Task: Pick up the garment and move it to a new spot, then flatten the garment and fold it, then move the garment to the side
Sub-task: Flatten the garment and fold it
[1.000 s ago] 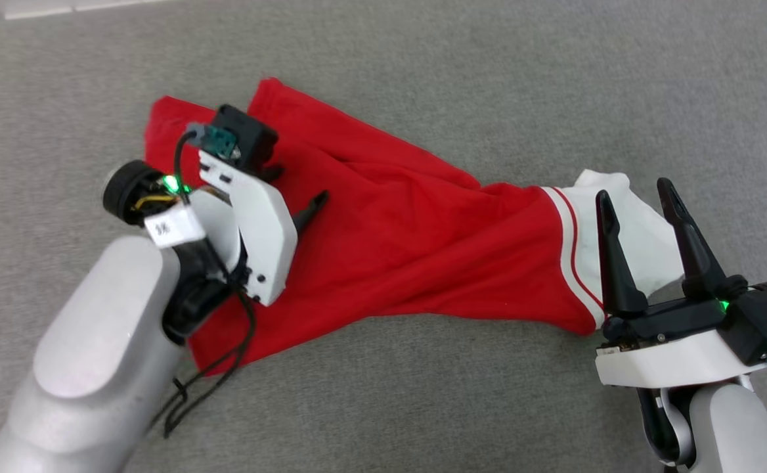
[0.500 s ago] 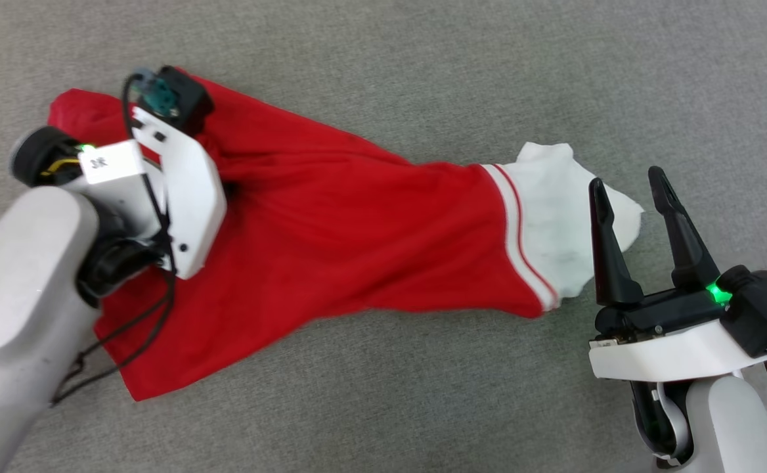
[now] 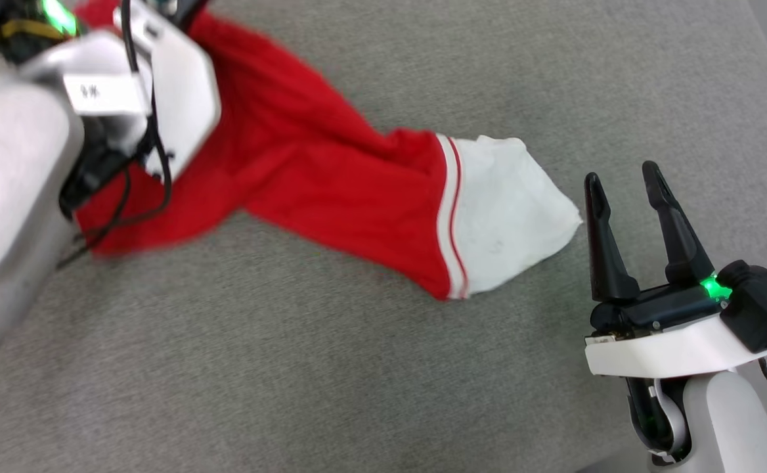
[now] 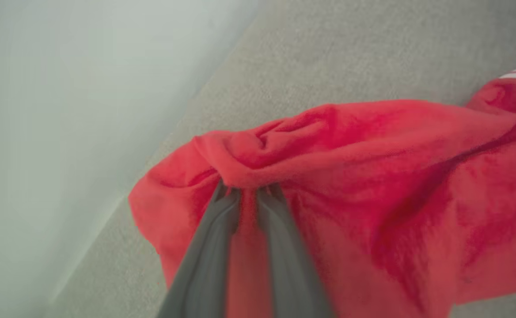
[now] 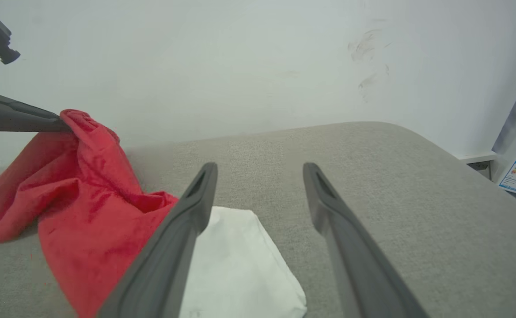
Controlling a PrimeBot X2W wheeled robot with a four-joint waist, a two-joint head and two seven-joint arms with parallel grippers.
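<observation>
At the upper left of the head view, the left gripper (image 4: 249, 191) has its fingers pinched together on a bunched fold of the garment (image 3: 331, 171). The left wrist view shows red cloth squeezed between them, a grip that suits carrying the shirt to a new spot. From that hold the garment slopes down toward the frame's middle, its lower part lying on the grey surface (image 3: 278, 368). The white sleeve (image 3: 508, 210) rests flat right of centre, the end farthest from the grip. At the lower right, the right gripper (image 3: 620, 172) hovers near the sleeve with fingers spread apart, holding nothing, probably ready to help spread the fabric.
</observation>
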